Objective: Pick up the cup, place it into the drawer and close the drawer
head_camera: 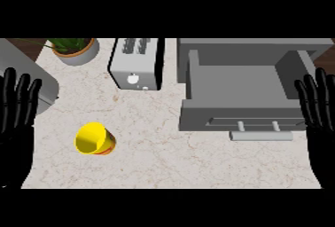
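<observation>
I see the yellow cup with its orange base [95,138] standing upright on the counter, the grey pulled-out drawer [239,95] waiting; my left hand [16,115] and right hand [319,111] rest open-fingered, holding nothing.

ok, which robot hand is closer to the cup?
The left robot hand, resting open at the view's left edge. The yellow cup sits on the counter's left half; the right robot hand is across, past the open drawer.

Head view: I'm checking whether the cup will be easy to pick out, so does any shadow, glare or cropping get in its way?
In the head view the light is even and without glare; the yellow cup stands out against the pale counter, with only a faint shadow beside it. Nothing covers it. The plant pot is cropped by the top edge. The left hand and right hand rest open at the sides.
</observation>
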